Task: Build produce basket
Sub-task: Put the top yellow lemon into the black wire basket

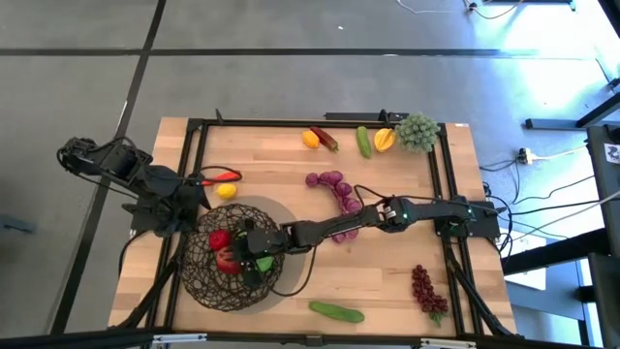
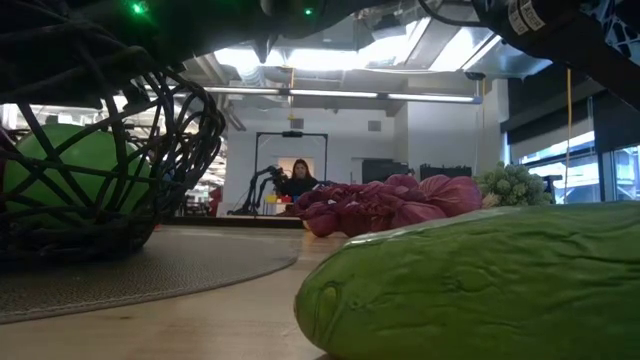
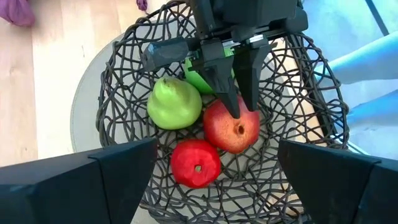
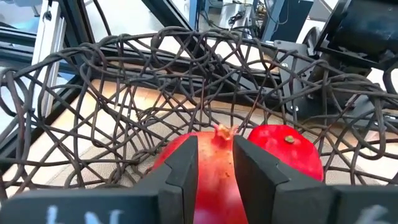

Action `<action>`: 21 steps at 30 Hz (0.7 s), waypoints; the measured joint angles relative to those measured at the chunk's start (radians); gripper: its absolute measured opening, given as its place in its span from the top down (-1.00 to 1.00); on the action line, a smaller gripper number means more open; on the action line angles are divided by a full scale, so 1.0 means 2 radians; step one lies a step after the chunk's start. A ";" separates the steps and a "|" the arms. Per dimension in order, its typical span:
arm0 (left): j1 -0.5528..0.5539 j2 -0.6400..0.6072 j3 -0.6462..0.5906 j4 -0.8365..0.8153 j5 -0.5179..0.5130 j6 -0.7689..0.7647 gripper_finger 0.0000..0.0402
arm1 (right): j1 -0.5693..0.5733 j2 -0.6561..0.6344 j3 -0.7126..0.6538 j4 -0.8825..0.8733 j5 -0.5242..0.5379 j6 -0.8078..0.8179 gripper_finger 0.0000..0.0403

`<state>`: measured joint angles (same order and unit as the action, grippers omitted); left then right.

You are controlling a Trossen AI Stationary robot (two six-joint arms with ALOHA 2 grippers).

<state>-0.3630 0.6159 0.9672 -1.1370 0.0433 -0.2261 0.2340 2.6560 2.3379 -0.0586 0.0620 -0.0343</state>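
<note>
Right end effector [image 3: 239,102] is down inside the basket [image 3: 124,93], fingers slightly parted on either side of the crown of a red pomegranate [image 3: 233,127], which sits on the basket floor beside a red apple [image 3: 196,163] and a green pear [image 3: 174,102]. Left end effector [image 1: 199,218] hovers spread wide over the basket's rim. A cucumber [image 1: 337,311] lies loose on the worktop [image 1: 387,281].

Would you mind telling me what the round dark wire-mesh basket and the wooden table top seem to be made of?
The dark wire-mesh basket looks like tangled matte brown-black wire, possibly coated metal or wrapped cord: thin, irregular, looping strands with open gaps. The table top looks like light butcher-block wood with a smooth finish: narrow parallel strips with grain show.
</note>
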 joint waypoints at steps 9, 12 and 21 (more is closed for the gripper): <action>0.000 0.000 0.000 -0.020 0.000 -0.003 -0.61 | 0.000 -0.017 0.000 -0.005 0.011 -0.001 0.53; 0.000 0.000 0.000 -0.021 0.000 -0.003 -0.61 | 0.000 -0.035 0.000 -0.025 0.040 -0.013 0.53; 0.000 0.000 0.000 -0.013 -0.047 -0.029 -0.61 | 0.003 -0.147 0.001 -0.146 0.160 0.001 0.53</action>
<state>-0.3634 0.6153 0.9668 -1.1628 -0.0499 -0.2839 0.2394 2.3615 2.3398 -0.3510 0.3814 -0.0317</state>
